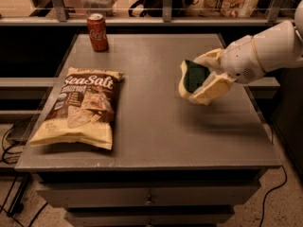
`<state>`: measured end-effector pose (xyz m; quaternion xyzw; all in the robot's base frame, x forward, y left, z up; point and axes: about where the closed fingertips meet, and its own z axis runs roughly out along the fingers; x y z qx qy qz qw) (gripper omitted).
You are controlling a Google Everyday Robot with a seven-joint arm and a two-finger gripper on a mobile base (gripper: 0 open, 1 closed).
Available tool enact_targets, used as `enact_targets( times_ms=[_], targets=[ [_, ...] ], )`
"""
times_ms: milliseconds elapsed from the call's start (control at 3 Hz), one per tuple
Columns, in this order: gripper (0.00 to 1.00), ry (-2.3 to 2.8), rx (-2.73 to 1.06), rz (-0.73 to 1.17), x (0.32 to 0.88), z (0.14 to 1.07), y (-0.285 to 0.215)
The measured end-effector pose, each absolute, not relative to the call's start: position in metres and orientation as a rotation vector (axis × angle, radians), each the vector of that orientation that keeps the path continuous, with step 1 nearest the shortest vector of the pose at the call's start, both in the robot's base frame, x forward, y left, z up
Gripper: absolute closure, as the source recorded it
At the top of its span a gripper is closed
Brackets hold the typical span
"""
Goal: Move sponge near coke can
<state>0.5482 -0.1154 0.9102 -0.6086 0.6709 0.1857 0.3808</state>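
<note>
The sponge [193,76], dark green on top, sits between the cream fingers of my gripper [189,82]. The gripper is shut on it and holds it above the right half of the grey table [156,122]. My white arm reaches in from the right edge. The coke can [97,32] stands upright at the table's far left corner, well away from the sponge.
A tan-and-brown "Sea Salt" chip bag [83,107] lies flat on the table's left side, between the front edge and the can. A shelf rail with packages runs behind the table. Drawers sit under the tabletop.
</note>
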Motion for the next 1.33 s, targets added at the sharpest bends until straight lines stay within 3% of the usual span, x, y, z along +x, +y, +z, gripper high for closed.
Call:
enact_targets(
  times_ms=[1000, 1333],
  targets=[
    [1.0, 1.613, -1.56, 0.519, 0.677, 0.902, -0.024],
    [1.0, 1.614, -1.56, 0.52, 0.676, 0.901, -0.024]
  ],
)
